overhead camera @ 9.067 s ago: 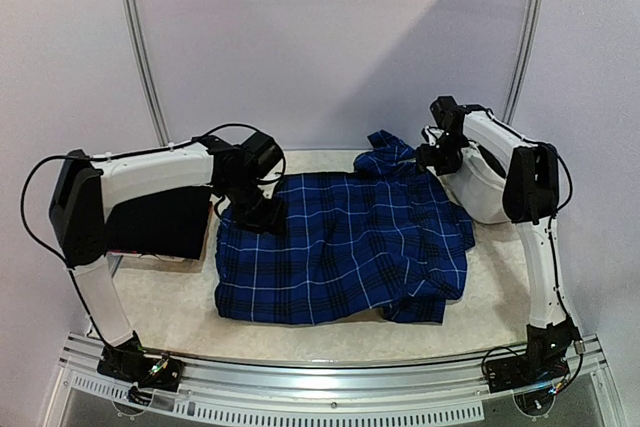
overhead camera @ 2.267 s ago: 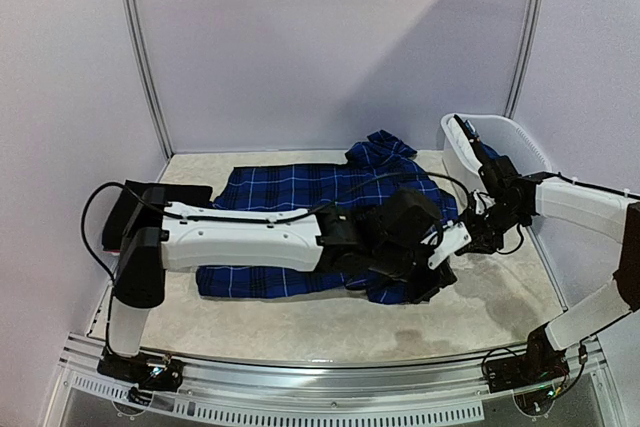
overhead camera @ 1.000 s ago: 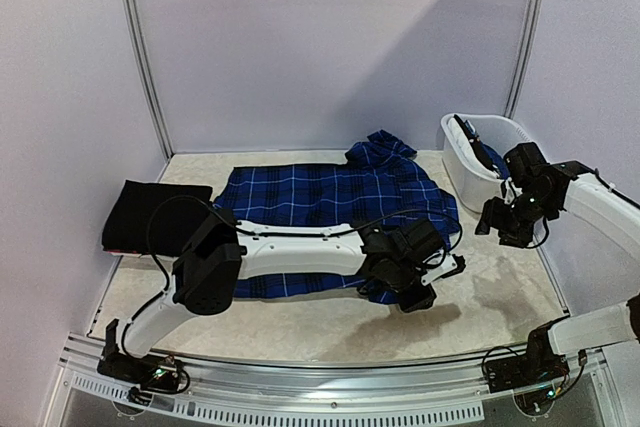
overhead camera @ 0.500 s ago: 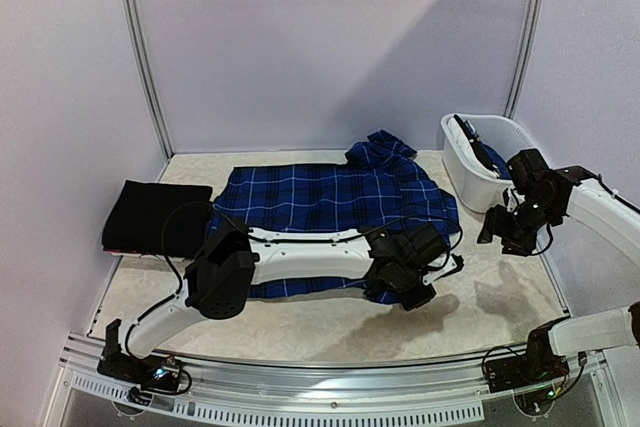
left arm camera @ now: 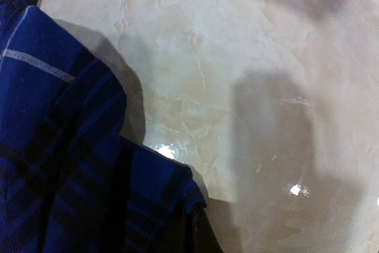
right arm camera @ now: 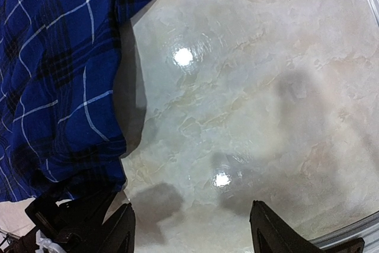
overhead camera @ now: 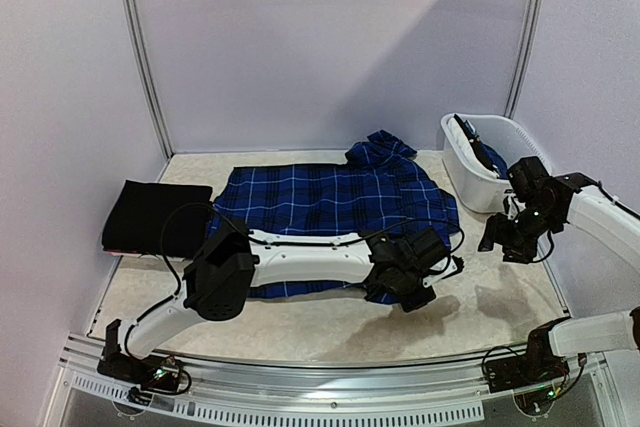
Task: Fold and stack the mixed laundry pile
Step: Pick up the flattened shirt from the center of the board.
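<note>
**Left gripper [overhead camera: 412, 287] shut on shirt [overhead camera: 330, 197] corner; right gripper [overhead camera: 503, 239] open**

The left gripper was fully closed, pinching the shirt's near right corner. In its wrist view the plaid cloth ran down into the jaws. The rest of the shirt lay spread flat to this gripper's left and beyond it. The black garment [overhead camera: 155, 217] lay flat, right beside the shirt on the far left. The right gripper hung with jaws wide, holding nothing, above bare table [overhead camera: 490, 297]. The shirt's edge was to its left and the basket [overhead camera: 468, 179] just beyond it.
</note>
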